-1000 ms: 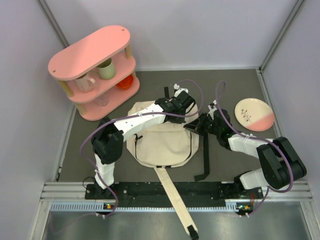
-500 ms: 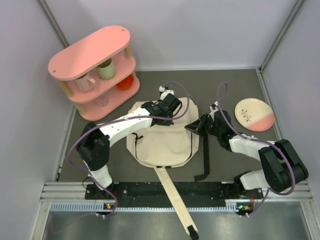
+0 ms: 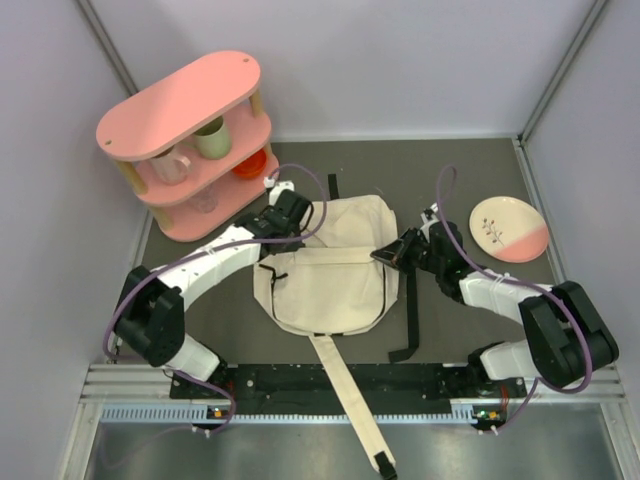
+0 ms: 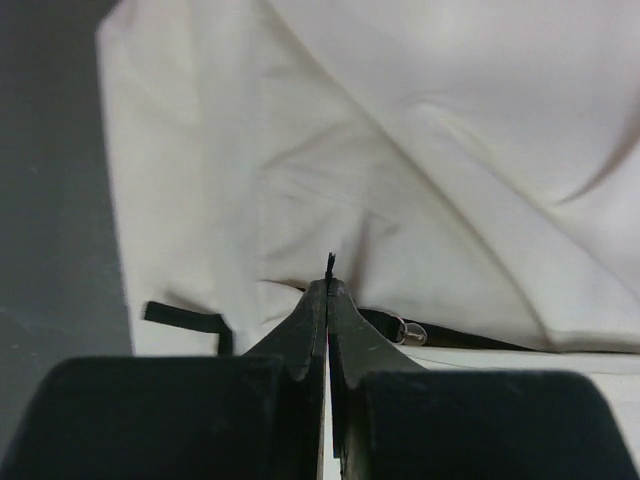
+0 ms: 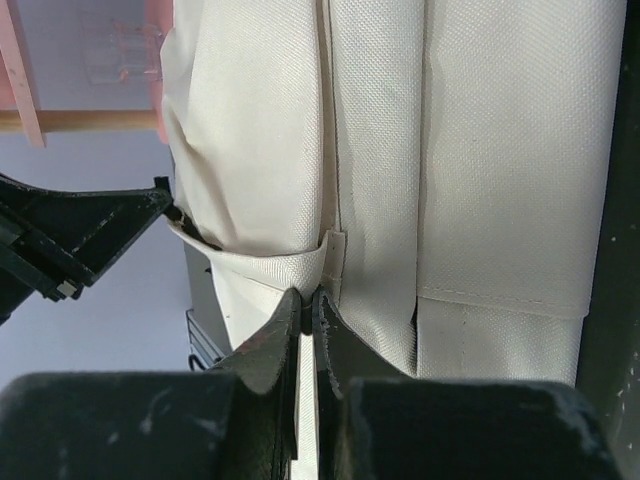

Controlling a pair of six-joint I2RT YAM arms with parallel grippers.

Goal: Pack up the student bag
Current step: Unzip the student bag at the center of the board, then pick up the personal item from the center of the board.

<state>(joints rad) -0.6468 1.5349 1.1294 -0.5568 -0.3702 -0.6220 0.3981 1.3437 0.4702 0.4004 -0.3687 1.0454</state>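
The left end effector (image 4: 328, 285) is closed tight. Only a small black tab (image 4: 330, 262) shows between its tips; this is probably a zipper pull, but it is too small to be sure. The right end effector (image 5: 308, 300) is also closed, and it pinches the right end of the cream cloth flap along the front pocket of the student bag (image 3: 330, 285).

The bag lies flat on the dark desk (image 3: 470, 170) between the two arms, the left end effector at its far left corner. Its long cream strap (image 3: 350, 410) hangs over the near edge, and a black strap (image 3: 411, 310) trails beside it.

The canvas folds and creases under the pull, so the bag seems soft and light and will not hold its shape. It will likely sag or slide if only one point is lifted. The sewn webbing, the tab and the straps are the firm places to take. Plain cloth would bunch between the fingers.

The mouth of the bag is not visibly open, and what is inside cannot be seen. It lies so flat that it is probably almost empty.

Far left stands a pink shelf (image 3: 180, 100) holding a green mug (image 3: 211, 138), a clear mug (image 3: 170, 166) and an orange bowl (image 3: 250, 164). On the right, a plate (image 3: 508, 228) lies with nothing on it.
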